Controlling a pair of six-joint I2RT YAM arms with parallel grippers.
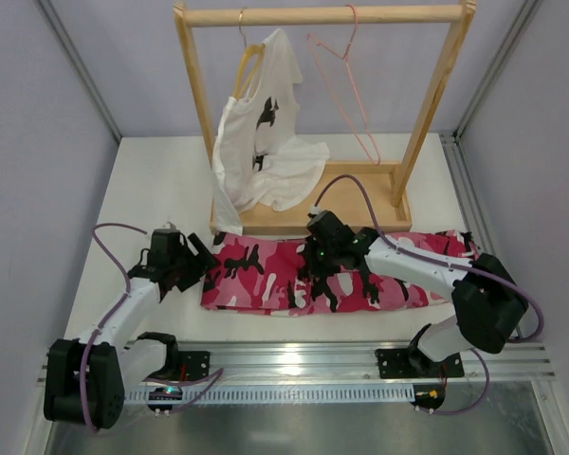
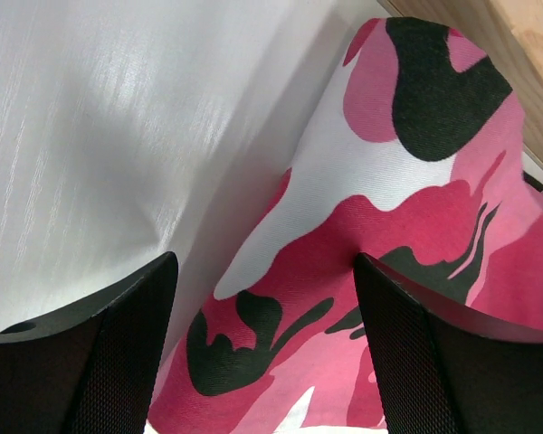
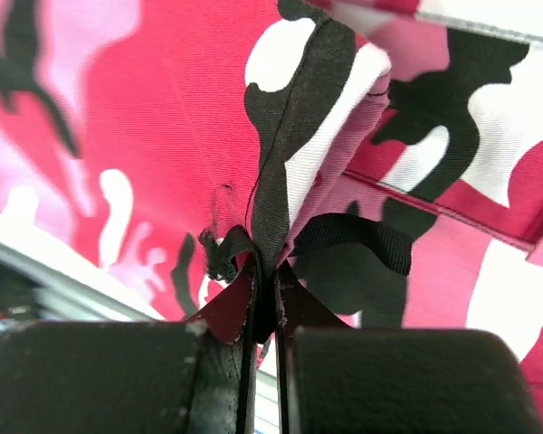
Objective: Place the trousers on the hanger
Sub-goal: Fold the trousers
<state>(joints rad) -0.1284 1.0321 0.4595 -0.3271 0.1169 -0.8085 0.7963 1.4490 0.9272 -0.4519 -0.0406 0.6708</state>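
Top external view shows me the trousers (image 1: 266,280) flat on the desk (image 1: 161,180), just in front of the wooden rack (image 1: 322,15). My right pincer (image 3: 264,303) is pinched tight on a fold of them. My left pincer (image 2: 264,262) is wide open over their end, holding nothing. The pink hanger (image 1: 346,59) hangs on the rack's bar.

Trousers (image 1: 266,275) matt twill-weave cloth; hanger (image 1: 346,59) thin pink wire; rack (image 1: 322,15) bare light wood; table (image 1: 161,180) smooth white, slight sheen.
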